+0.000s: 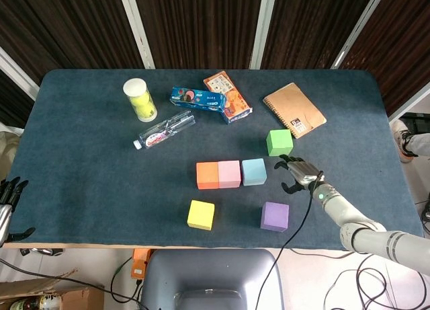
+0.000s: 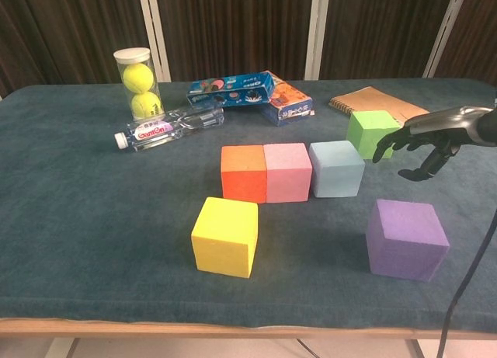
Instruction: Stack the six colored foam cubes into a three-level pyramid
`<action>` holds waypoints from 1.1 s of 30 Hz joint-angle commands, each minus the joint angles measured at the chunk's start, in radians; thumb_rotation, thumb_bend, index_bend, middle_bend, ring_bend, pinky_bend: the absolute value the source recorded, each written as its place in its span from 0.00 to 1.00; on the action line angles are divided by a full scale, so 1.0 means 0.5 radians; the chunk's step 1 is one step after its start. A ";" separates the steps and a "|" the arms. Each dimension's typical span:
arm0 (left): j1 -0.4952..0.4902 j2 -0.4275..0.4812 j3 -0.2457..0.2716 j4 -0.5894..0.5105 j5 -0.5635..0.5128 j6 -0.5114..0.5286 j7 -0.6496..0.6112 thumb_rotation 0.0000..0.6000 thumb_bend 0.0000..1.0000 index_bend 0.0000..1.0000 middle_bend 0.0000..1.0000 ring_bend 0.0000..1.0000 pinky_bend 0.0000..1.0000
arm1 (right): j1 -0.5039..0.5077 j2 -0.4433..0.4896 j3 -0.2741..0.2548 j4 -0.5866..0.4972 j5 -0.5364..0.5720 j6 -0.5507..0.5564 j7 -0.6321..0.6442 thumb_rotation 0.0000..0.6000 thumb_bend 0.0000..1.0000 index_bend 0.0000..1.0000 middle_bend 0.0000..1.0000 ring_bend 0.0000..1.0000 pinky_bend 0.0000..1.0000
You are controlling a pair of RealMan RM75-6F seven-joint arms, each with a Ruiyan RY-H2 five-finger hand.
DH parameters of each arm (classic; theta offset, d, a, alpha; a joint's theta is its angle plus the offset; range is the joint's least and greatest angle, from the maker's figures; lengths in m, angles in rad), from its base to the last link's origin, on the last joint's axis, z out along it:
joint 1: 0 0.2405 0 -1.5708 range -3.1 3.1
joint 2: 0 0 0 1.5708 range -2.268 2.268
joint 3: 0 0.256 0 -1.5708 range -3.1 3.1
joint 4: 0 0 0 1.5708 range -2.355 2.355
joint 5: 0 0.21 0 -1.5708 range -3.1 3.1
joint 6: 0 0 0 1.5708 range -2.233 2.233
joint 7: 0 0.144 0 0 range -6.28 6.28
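Hovering at the right of the head view, the right hand (image 1: 297,173) holds nothing, its fingers spread and slightly curled, fingertips pointing toward the frame's upper left. The green cube (image 1: 279,142) lies just beyond those fingertips, up and slightly left of the hand; in the chest view the fingers (image 2: 388,144) overlap the cube's right edge, though contact cannot be confirmed. The purple cube (image 1: 275,216) sits below and left of the hand, about as near. The base row (orange cube (image 1: 207,175), pink cube (image 1: 229,173) and light blue cube (image 1: 254,171), side by side, with a small gap between the pink and light blue ones) runs horizontally across the frame's centre, to the left of the hand. The yellow cube (image 1: 201,214) stands alone below the orange one. No second level exists yet.

The right hand is far nearer to the green and purple cubes than the left hand (image 1: 7,201), which appears only at the lower left edge, off the table (image 1: 80,169); its fingers look spread and hold nothing.

Legible writing is scarce: the water bottle (image 1: 164,130) bears a red label reading roughly "Ganten". Print on the blue box (image 1: 196,98), the orange box (image 1: 227,96) and the notebook (image 1: 293,109) is too small to read. The tennis ball tube (image 1: 140,99) stands at upper left.
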 commanded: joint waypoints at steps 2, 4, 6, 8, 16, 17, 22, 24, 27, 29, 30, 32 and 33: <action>0.000 -0.001 0.000 0.004 -0.002 0.000 -0.002 0.98 0.12 0.05 0.00 0.00 0.11 | 0.024 -0.027 -0.006 0.007 0.024 -0.003 -0.014 1.00 0.46 0.23 0.00 0.00 0.00; 0.001 0.001 0.000 0.003 -0.002 0.000 -0.005 0.98 0.12 0.05 0.00 0.00 0.11 | 0.036 -0.040 -0.010 0.010 0.037 -0.003 -0.019 1.00 0.46 0.23 0.00 0.00 0.00; 0.002 0.005 0.000 0.002 -0.002 0.003 -0.005 0.98 0.12 0.05 0.00 0.00 0.11 | 0.047 -0.050 -0.013 0.013 0.049 -0.006 -0.023 1.00 0.46 0.23 0.00 0.00 0.00; 0.002 0.008 -0.001 -0.001 -0.002 0.003 -0.006 0.98 0.12 0.05 0.00 0.00 0.11 | 0.056 -0.055 -0.016 0.014 0.056 -0.016 -0.023 0.98 0.46 0.22 0.00 0.00 0.00; 0.001 0.004 0.002 0.007 -0.003 -0.004 -0.012 0.98 0.12 0.05 0.00 0.00 0.11 | 0.092 -0.083 -0.027 0.012 0.073 -0.018 -0.035 0.96 0.46 0.23 0.00 0.00 0.00; 0.001 0.003 0.002 0.008 -0.002 -0.004 -0.013 0.98 0.12 0.05 0.00 0.00 0.11 | 0.096 -0.085 -0.027 0.010 0.076 -0.016 -0.035 0.96 0.46 0.23 0.00 0.00 0.00; 0.005 0.005 0.002 0.013 -0.001 0.001 -0.023 0.98 0.12 0.05 0.00 0.00 0.11 | 0.117 -0.090 -0.029 -0.005 0.095 -0.013 -0.038 0.96 0.46 0.23 0.00 0.00 0.00; 0.006 0.006 0.003 0.015 0.001 0.001 -0.029 0.98 0.12 0.05 0.00 0.00 0.11 | 0.125 -0.092 -0.032 -0.008 0.101 -0.011 -0.042 0.96 0.46 0.23 0.00 0.00 0.00; 0.007 0.004 0.005 0.023 0.002 0.000 -0.039 0.97 0.12 0.05 0.00 0.00 0.11 | 0.134 -0.097 -0.039 -0.011 0.108 -0.009 -0.045 0.96 0.46 0.22 0.00 0.00 0.00; 0.007 0.003 0.005 0.029 0.002 -0.002 -0.045 0.98 0.12 0.05 0.00 0.00 0.11 | 0.140 -0.100 -0.044 -0.012 0.114 -0.014 -0.046 0.96 0.46 0.22 0.00 0.00 0.00; 0.007 0.002 0.005 0.031 0.002 -0.003 -0.047 0.98 0.12 0.05 0.00 0.00 0.11 | 0.143 -0.100 -0.046 -0.011 0.117 -0.015 -0.047 0.96 0.46 0.22 0.00 0.00 0.00; 0.007 0.003 0.005 0.034 0.005 -0.002 -0.054 0.98 0.12 0.05 0.00 0.00 0.11 | 0.149 -0.104 -0.048 -0.010 0.122 -0.016 -0.047 0.96 0.46 0.22 0.00 0.00 0.00; 0.008 0.003 0.005 0.036 0.006 -0.001 -0.057 0.98 0.12 0.05 0.00 0.00 0.11 | 0.154 -0.107 -0.050 -0.009 0.124 -0.015 -0.048 0.96 0.46 0.22 0.00 0.00 0.00</action>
